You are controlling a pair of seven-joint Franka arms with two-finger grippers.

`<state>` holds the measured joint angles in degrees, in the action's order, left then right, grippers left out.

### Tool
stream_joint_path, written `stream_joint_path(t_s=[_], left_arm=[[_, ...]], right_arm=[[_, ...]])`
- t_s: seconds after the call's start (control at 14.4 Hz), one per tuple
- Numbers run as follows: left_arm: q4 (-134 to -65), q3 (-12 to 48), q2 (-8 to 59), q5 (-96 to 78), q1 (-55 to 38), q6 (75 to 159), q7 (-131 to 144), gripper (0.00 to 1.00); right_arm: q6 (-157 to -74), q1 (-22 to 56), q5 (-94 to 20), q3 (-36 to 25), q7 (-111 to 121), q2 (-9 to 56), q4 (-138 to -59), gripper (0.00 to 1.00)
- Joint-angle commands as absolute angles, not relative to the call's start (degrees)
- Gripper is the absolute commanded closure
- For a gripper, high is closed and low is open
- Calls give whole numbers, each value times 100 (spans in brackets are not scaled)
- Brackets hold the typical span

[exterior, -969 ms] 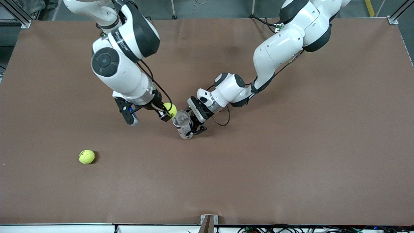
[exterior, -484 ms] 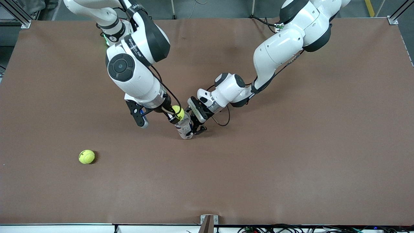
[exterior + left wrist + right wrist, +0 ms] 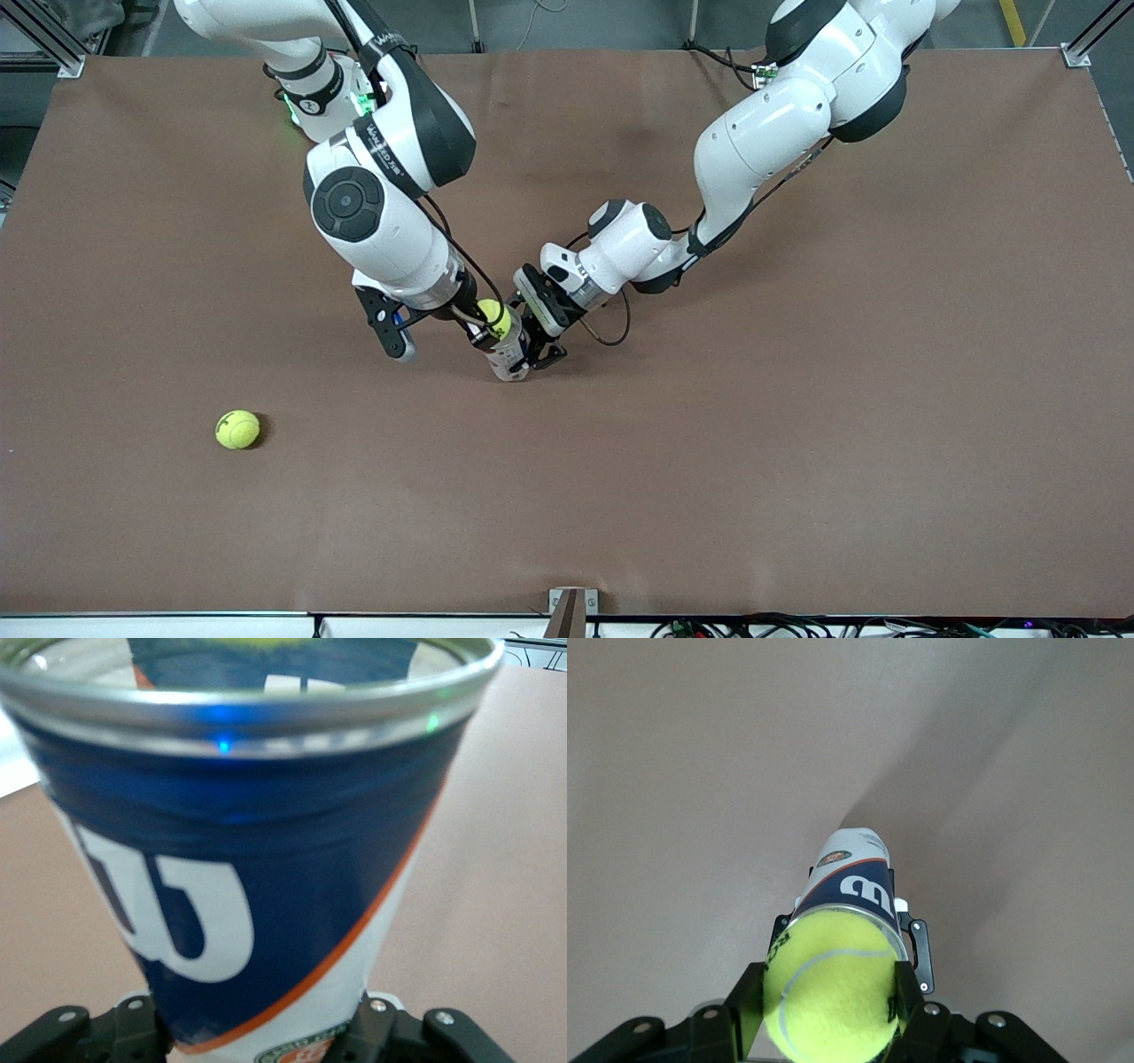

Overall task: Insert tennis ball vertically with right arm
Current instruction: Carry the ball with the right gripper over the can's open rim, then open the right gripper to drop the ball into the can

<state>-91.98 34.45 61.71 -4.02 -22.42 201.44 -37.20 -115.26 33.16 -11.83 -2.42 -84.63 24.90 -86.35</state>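
Right gripper (image 3: 490, 326): jaws clamped on a yellow ball (image 3: 493, 314), one finger on each side of it; in the right wrist view the ball (image 3: 830, 983) fills the space between the fingers (image 3: 747, 997).
Ball: held just over the open mouth of the can (image 3: 508, 353); whether it touches the rim cannot be told.
Left gripper (image 3: 532, 347): jaws clamped on the lower part of the can, holding it upright with its mouth upward.
Can: clear tube with a blue, white and orange label and a metal rim (image 3: 266, 713); in the right wrist view the can (image 3: 855, 881) lies directly under the ball.
Right arm (image 3: 372, 213): reaches down from its green-lit base to the middle of the counter (image 3: 797, 443).
Left arm (image 3: 762, 142): reaches in low from its end of the counter to meet the can.
Second ball (image 3: 237, 429): lies on the counter, nearer to the front camera than the can, toward the right arm's end, well apart from both grippers.
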Motion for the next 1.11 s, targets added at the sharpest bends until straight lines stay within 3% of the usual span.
stream_joint_path(t_s=[0.0,0.28,0.42,0.48,0.62,0.69,0.76,0.9,1.04], left_arm=[[-9088,3428,6223,-422,-2312,20259,-3718,31],[-9088,3419,6223,-404,-2294,20259,-3727,31],[-9088,3419,6223,-413,-2303,20259,-3727,31],[-9088,3419,6214,-413,-2294,20259,-3727,31],[-9088,3419,6214,-413,-2294,20259,-3727,31],[-9088,3428,6214,-413,-2285,20259,-3727,30],[-9088,3419,6214,-404,-2276,20267,-3727,30],[-9088,3428,6205,-413,-2285,20268,-3727,30],[-9088,3419,6205,-404,-2268,20268,-3727,30]], right_arm=[[-11548,3410,-1195,-308,-8569,2619,-8490,98],[-11645,3516,-1195,-316,-8569,2663,-8490,96],[-11646,3533,-1195,-308,-8569,2672,-8490,91],[-11637,3533,-1195,-316,-8569,2672,-8490,84],[-11637,3524,-1195,-308,-8552,2672,-8490,61],[-11628,3524,-1195,-308,-8543,2672,-8490,45],[-11628,3524,-1195,-308,-8552,2672,-8490,23],[-11628,3524,-1195,-308,-8543,2663,-8490,10],[-11619,3498,-1195,-308,-8517,2663,-8490,9]])
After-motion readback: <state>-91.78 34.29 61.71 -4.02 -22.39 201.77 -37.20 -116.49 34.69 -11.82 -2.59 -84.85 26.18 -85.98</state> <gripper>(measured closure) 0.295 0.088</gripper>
